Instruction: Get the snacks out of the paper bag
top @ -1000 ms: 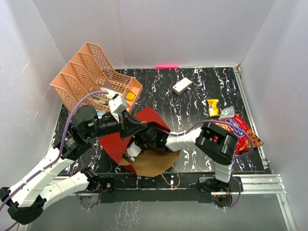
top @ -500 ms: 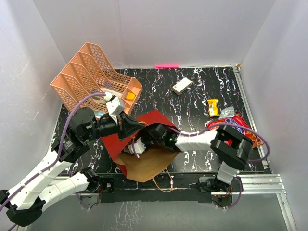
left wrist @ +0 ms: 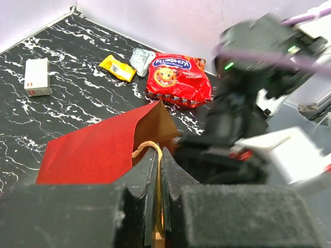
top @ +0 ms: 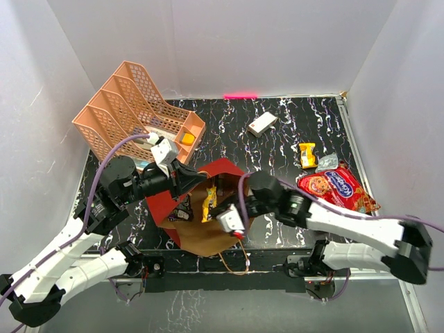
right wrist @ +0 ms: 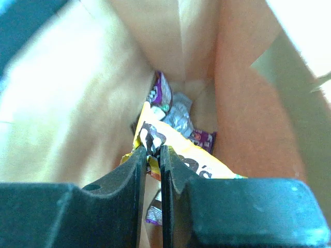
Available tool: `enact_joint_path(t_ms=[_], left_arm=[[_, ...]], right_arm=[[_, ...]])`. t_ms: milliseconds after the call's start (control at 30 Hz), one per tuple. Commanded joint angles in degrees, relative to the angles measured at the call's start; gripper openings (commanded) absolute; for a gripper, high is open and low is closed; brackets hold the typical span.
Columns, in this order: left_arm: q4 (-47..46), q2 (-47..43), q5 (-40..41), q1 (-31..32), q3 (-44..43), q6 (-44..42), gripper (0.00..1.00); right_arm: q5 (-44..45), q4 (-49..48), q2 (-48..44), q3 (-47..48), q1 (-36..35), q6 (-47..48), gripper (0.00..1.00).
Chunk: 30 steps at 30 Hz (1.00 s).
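The yellow wrapper point(right wrist: 196, 160) is up near the paper bag's mouth, and my right claw point(right wrist: 151, 153) has just pinched shut on it; my left claw point(left wrist: 158, 157) grips the bag's cord handle, holding the mouth open over the desk point(top: 277, 142), so I reckon drawing it out comes next

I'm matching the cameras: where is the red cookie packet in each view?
Top external: red cookie packet at the right side.
Left wrist: upper middle, past the paper bag.
Right wrist: not in it.
Shared landmark: the paper bag, seen in all three.
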<state>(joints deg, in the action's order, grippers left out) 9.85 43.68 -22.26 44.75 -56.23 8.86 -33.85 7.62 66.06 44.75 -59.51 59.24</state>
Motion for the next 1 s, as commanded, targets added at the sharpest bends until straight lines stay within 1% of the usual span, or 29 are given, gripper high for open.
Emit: enact_joint_path(t_ms=[0,100,167,233,300,367,467,500,533,567,600,733,767,967], left_arm=[[-1.3,-1.3,3.0,0.2,0.5,-1.2,0.00],[-2.2,-2.3,6.3,0.2,1.4,-0.8,0.00],[-2.8,-3.0,7.6,0.2,2.1,-0.5,0.00],[-3.1,-3.2,7.9,0.2,2.4,-0.3,0.00],[-2.8,-3.0,7.7,0.2,2.2,-0.3,0.00],[-2.6,-2.6,7.4,0.2,1.9,-0.3,0.00],[-2.6,-2.5,7.2,0.2,1.6,-0.3,0.00],[-2.6,-2.5,7.2,0.2,1.4,-0.3,0.00],[-2.5,-2.6,7.3,0.2,1.3,-0.3,0.00],[-2.4,-2.7,7.2,0.2,1.2,-0.3,0.00],[-2.3,-2.8,7.2,0.2,1.1,-0.3,0.00],[-2.4,-3.1,7.2,0.2,1.2,0.0,0.00],[-2.6,-3.1,6.9,0.2,1.3,0.1,0.00],[-4.1,-2.7,5.8,0.2,1.7,0.9,0.00]], right_arm=[[-8.7,9.6,-12.4,4.5,-0.3,-10.5,0.08],[-3.3,13.4,-19.1,8.3,-0.3,-15.5,0.08],[3.1,14.3,-22.4,11.7,-0.3,-18.4,0.08],[11.7,13.9,-23.9,14.5,-0.2,-20.4,0.08],[23.2,11.6,-24.1,16.0,-0.2,-21.6,0.08],[36.1,9.0,-22.7,16.4,-0.2,-20.7,0.08],[57.1,2.9,-16.7,16.6,-0.2,-17.7,0.08],[63.0,0.7,-14.3,16.6,0.3,-15.9,0.08],[66.9,-1.6,-12.2,16.6,1.9,-14.4,0.08],[67.7,-3.6,-10.5,16.6,4.7,-13.6,0.08],[65.8,-4.3,-9.0,16.8,8.8,-14.8,0.08],[50.7,-8.4,-4.9,14.8,27.7,-23.8,0.08],[49.1,-9.4,-3.2,13.9,31.6,-25.5,0.07],[40.3,-14.9,7.1,10.7,50.0,-40.3,0.08]])
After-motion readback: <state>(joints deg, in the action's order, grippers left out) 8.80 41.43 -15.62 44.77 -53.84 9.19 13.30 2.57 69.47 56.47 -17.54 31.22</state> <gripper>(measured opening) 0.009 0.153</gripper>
